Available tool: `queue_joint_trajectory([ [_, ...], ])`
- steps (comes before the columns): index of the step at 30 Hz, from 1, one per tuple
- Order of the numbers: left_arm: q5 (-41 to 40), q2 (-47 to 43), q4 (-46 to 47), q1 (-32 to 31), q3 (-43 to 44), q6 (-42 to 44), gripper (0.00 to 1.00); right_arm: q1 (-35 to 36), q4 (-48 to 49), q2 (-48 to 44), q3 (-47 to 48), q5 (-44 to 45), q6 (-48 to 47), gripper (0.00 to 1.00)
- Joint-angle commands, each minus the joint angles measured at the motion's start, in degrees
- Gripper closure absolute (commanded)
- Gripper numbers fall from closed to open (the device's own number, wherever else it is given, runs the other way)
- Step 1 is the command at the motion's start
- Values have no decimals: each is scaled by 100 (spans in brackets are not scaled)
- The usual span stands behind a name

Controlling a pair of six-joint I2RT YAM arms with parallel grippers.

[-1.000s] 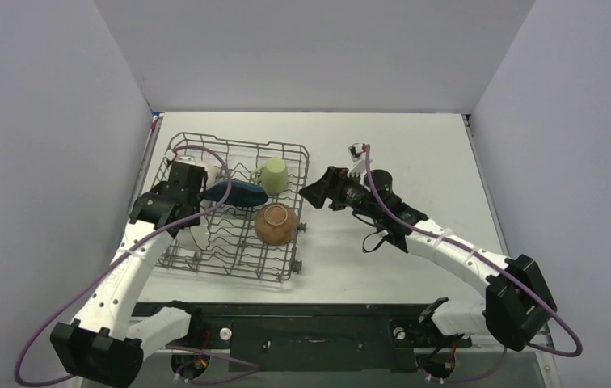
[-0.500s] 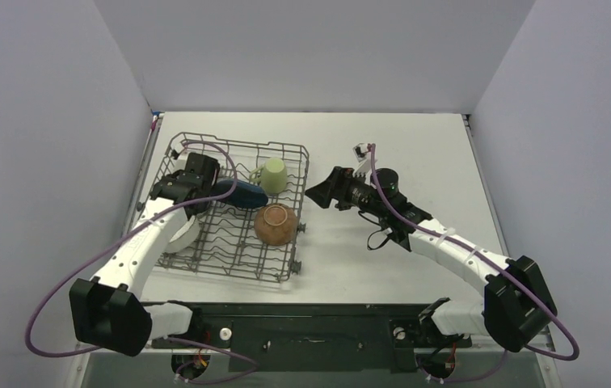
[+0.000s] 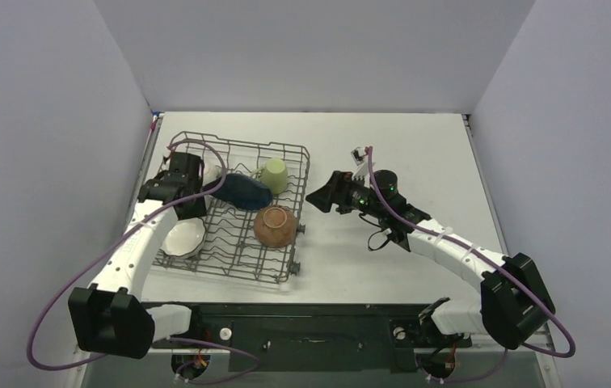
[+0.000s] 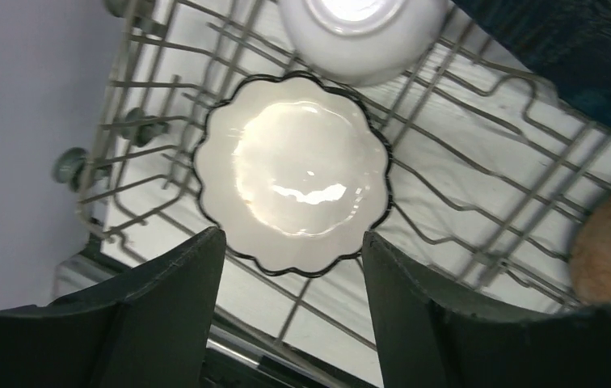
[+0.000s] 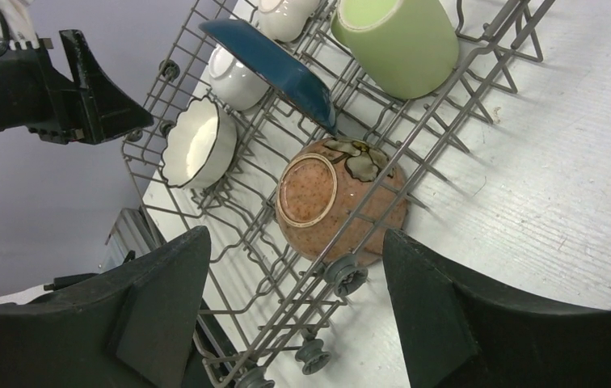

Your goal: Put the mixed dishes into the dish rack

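The grey wire dish rack (image 3: 242,144) sits left of centre. In it lie the white scalloped bowl (image 3: 183,237), the dark blue dish (image 3: 242,191) leaning on tines, the light green mug (image 3: 273,173) and the brown bowl (image 3: 276,224), bottom up. My left gripper (image 3: 181,208) is open and empty above the scalloped bowl (image 4: 294,174), with the plain white bowl (image 4: 359,32) just beyond. My right gripper (image 3: 312,197) is open and empty beside the rack's right edge, facing the brown bowl (image 5: 339,198). Another small white piece (image 5: 286,14) shows at the rack's far side; its pattern is hidden.
The rack's small wheels (image 5: 343,273) stand on the white table (image 3: 399,137) near my right fingers. Grey walls close in the left, back and right. A dark rail (image 3: 310,323) runs along the near edge by the arm bases.
My left gripper has moved slightly sideways and down, uncovering the scalloped bowl lying in the rack. The right arm has shifted only slightly.
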Motion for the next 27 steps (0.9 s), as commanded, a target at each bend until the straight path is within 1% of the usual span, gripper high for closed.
queue_joint_trajectory([
  [1,1043,334,418,33,-89,-555,38,-23,408,42,-23,-143,-52,27],
  [4,1227,633,777,129,-318,-754,37,-25,418,41,-84,-155,-51,27],
  [8,1594,1007,1070,225,-473,-900,41,-25,448,28,-145,-184,-31,27],
  [9,1683,1053,1160,230,-500,-935,45,-25,460,33,-153,-190,-24,27],
  [12,1747,1219,1338,229,-633,-1062,49,-25,495,54,-169,-199,5,27],
  [13,1760,1247,1416,230,-689,-1069,54,-25,509,68,-163,-207,5,27],
  [15,1762,1308,1516,231,-771,-1084,60,-25,520,101,-152,-223,17,28],
  [25,1480,1701,1792,228,-945,-1192,71,-20,593,222,-150,-292,99,29],
  [27,1448,1689,1800,227,-954,-1161,76,-21,583,214,-158,-287,103,29],
])
